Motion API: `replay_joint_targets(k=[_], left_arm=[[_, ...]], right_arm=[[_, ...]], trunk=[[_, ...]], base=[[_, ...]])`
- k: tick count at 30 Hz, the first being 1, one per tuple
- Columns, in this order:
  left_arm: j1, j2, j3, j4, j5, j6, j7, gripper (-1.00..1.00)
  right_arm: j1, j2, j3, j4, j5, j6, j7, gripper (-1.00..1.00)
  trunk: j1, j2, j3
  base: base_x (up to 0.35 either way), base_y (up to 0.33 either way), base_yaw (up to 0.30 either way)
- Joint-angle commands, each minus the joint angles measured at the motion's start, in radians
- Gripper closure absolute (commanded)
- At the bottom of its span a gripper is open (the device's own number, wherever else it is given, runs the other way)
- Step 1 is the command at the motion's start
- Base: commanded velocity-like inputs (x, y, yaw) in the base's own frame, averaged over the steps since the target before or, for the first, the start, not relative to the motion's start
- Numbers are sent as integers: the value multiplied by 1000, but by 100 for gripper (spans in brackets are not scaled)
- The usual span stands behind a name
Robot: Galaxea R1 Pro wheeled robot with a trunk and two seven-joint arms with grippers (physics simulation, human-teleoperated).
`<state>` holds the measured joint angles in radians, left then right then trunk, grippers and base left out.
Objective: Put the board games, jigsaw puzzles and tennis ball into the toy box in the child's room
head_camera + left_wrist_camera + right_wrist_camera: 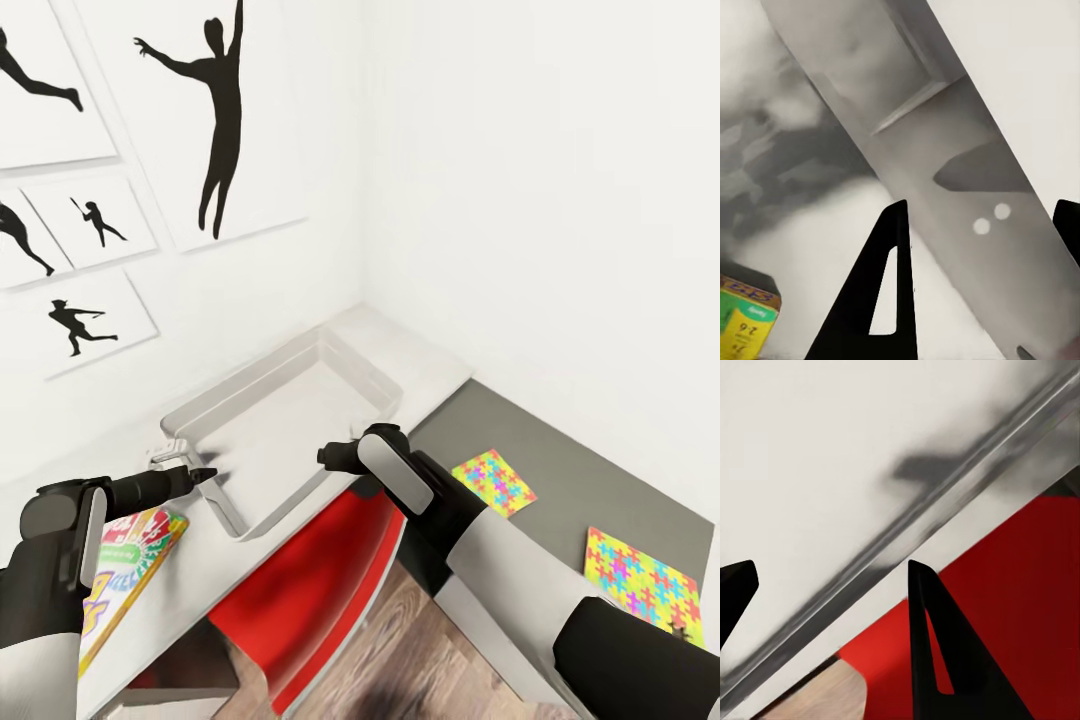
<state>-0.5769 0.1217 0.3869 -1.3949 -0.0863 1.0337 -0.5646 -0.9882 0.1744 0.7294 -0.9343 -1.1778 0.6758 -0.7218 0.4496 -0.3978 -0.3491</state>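
Now, my L claw: open, over toy box rim.
R claw: open, above toy box's near rim.
Skip-Bo box: on table, by L arm.
Jigsaws: lower dk section.

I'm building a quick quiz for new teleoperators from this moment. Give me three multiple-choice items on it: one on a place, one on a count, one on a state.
1. Where do the jigsaw puzzles lie?
A. in the toy box
B. on the lower dark grey section of the table
C. on the red chair

2. How many jigsaw puzzles show in the head view?
A. one
B. two
C. three

3. What is in the toy box?
A. nothing
B. a board game
C. a jigsaw puzzle

Answers:
1 B: both jigsaw puzzles lie flat on the dark grey section of the table, to the right of the toy box.
2 B: two multicoloured squares lie apart on that surface.
3 A: its pale floor is bare; the board game lies on the table outside it, under the left gripper, and the red chair stands beside the right gripper.
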Motion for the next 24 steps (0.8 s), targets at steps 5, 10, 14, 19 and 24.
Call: replay_joint_targets(k=[5,10,14,19,24], left_arm=[[-1,1,1,-1,-1,3,-9,100],[-1,1,2,-1,-1,3,-9,100],[-1,0,1,-1,-1,3,-9,100],[-1,0,2,-1,-1,3,-9,100],[-1,0,1,-1,-1,3,-9,100]], right_arm=[[-1,0,2,-1,-8,2,-10,100],[-1,0,2,0,-8,2,-10,100],[-1,0,2,0,-8,2,-10,100],[-1,0,2,0,-8,2,-10,100],[-1,0,2,0,-8,2,-10,100]], trunk=[[0,-2,-2],[0,-2,-5],[0,-2,-10],[0,-2,-18],[0,-2,-25]], base=[[-104,75,0],[-17,13,0],[-3,2,0],[0,0,0],[0,0,0]])
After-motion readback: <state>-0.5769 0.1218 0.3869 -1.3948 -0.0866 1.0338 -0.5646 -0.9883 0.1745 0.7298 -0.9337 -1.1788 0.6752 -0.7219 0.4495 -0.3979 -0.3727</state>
